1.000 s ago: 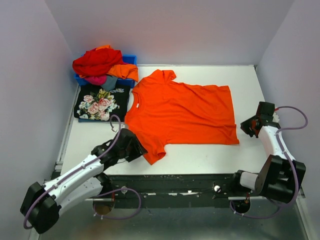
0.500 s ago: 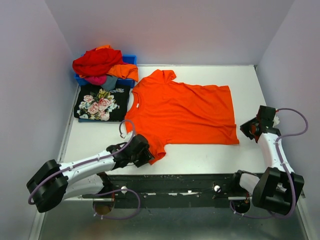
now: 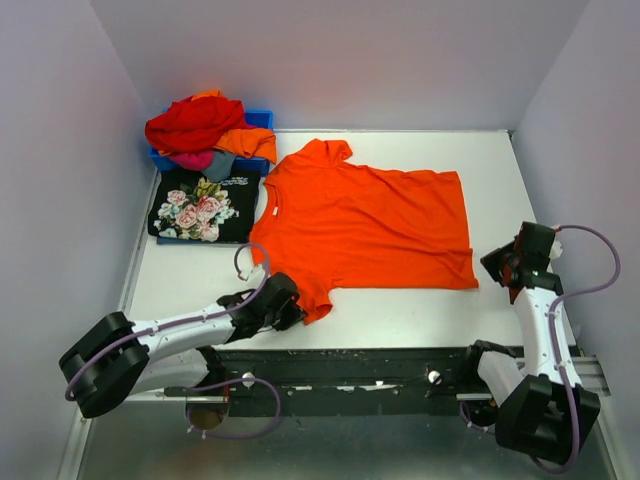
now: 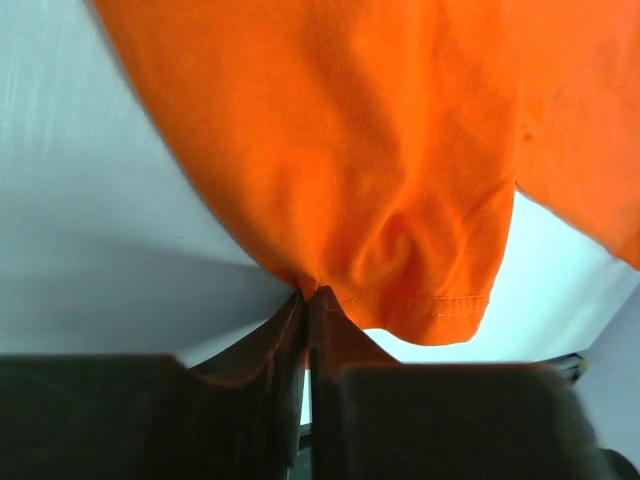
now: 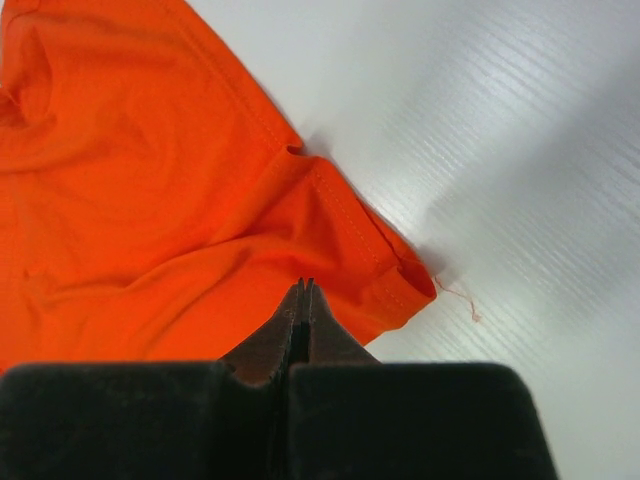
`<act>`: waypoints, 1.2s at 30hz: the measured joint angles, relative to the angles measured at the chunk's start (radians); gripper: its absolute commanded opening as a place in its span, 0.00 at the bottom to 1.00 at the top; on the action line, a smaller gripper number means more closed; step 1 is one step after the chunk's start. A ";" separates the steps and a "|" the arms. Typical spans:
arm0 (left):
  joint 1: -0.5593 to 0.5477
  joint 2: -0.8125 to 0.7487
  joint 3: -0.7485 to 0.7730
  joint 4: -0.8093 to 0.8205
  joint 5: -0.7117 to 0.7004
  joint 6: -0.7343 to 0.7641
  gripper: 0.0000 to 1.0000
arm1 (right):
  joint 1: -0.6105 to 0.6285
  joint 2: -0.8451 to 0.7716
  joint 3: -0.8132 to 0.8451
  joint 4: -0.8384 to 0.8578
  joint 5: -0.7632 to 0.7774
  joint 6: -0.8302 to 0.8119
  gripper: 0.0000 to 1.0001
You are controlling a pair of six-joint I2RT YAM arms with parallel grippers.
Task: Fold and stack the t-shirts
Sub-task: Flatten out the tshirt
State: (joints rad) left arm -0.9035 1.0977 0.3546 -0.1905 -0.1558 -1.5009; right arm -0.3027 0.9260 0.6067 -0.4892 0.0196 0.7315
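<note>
A plain bright orange t-shirt (image 3: 370,225) lies spread flat on the white table, collar to the left. My left gripper (image 3: 292,312) is at its near sleeve. In the left wrist view the jaws (image 4: 306,293) are pinched together on the sleeve's edge (image 4: 420,300), and the cloth puckers at the tips. My right gripper (image 3: 497,262) is shut just beside the shirt's near right hem corner. In the right wrist view its closed tips (image 5: 307,284) hover over that corner (image 5: 400,280) with no cloth between them. A folded black t-shirt with a rose print (image 3: 197,208) lies at the left.
A blue bin (image 3: 262,118) at the back left holds a heap of red, orange, pink and grey t-shirts (image 3: 200,125). Grey walls close in the table on the left, back and right. A loose thread (image 5: 462,300) lies by the hem corner.
My left gripper slid forward to the near sleeve and closed on its edge. My right arm shifted slightly nearer, with its jaws staying shut.
</note>
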 measured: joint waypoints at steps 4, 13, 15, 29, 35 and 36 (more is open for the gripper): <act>-0.002 -0.001 -0.021 0.045 -0.016 -0.012 0.08 | 0.000 -0.047 -0.016 -0.024 -0.025 0.000 0.01; -0.002 -0.218 0.021 -0.304 -0.100 0.040 0.11 | 0.000 -0.053 -0.039 -0.092 -0.079 -0.036 0.24; 0.002 -0.295 0.050 -0.388 -0.122 0.063 0.11 | 0.000 -0.035 -0.039 -0.113 -0.084 -0.049 0.31; 0.111 -0.432 0.198 -0.631 -0.211 0.227 0.12 | 0.000 -0.085 -0.111 -0.181 -0.116 -0.027 0.44; 0.170 -0.431 0.256 -0.636 -0.213 0.307 0.13 | 0.000 -0.047 -0.143 -0.183 -0.137 -0.006 0.38; 0.179 -0.431 0.261 -0.632 -0.212 0.322 0.12 | 0.000 -0.044 -0.150 -0.183 -0.140 -0.003 0.38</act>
State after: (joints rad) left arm -0.7250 0.6666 0.6159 -0.8227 -0.3679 -1.1786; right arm -0.3027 0.8822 0.4564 -0.6724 -0.1204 0.7284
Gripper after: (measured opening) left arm 0.120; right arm 0.385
